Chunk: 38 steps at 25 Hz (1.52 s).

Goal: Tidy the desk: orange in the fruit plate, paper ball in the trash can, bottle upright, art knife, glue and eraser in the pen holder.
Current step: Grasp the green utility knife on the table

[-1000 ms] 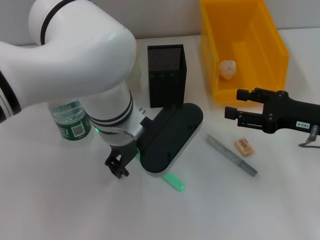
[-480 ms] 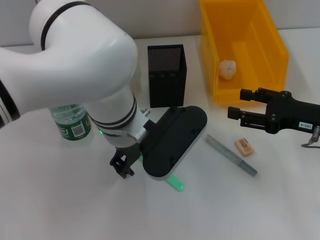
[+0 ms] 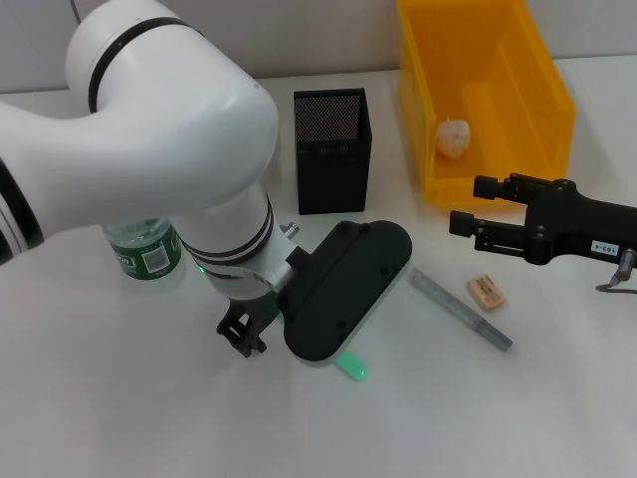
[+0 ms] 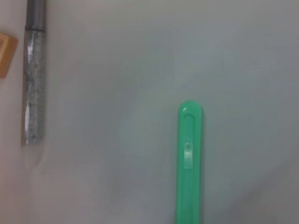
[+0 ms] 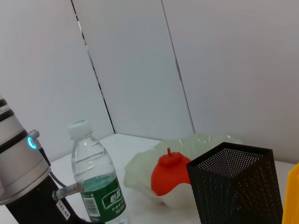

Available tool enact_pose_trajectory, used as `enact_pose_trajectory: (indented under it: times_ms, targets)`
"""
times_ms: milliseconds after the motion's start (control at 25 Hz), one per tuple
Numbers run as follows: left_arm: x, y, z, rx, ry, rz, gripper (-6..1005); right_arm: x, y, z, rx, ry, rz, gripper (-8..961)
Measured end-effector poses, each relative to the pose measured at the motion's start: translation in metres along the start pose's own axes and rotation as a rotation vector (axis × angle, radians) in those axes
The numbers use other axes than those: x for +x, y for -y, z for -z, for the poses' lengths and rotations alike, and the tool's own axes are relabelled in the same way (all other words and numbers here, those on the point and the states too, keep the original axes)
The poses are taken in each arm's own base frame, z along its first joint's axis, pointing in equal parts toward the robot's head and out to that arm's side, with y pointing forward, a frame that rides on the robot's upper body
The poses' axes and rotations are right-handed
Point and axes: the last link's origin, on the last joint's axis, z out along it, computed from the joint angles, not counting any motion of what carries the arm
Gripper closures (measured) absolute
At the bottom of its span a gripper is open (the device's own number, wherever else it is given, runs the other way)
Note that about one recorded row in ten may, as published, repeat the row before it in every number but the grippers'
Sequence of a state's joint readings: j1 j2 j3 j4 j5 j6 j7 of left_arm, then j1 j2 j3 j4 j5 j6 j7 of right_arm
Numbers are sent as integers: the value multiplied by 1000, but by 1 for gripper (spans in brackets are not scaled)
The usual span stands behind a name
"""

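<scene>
My left gripper hangs over the desk beside the art knife, bottle to its left. Pen holder stands behind; paper ball in trash can. My right gripper hovers near the right edge above eraser and glue.

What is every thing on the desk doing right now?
orange: lying in the fruit plate.
paper ball: inside the trash can.
bottle: upright, capped.
pen holder: upright.
eraser: flat on the desk.
green art knife: flat on the desk.
grey glue stick: flat on the desk.
</scene>
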State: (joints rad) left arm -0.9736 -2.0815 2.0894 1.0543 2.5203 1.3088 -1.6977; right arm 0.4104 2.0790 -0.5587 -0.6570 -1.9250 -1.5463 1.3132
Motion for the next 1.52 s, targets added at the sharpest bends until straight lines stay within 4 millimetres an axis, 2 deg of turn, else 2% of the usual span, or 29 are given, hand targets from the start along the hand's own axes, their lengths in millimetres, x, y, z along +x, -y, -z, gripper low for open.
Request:
enact_pose_trajectory:
  times_ms: [480, 1520]
  targets:
    - [-2, -1, 0, -9, 19, 3, 414, -2, 0, -3, -7, 4, 4, 214]
    - [2, 1, 4, 0, 19, -18, 414, -3, -3, -11, -30, 9, -2, 214]
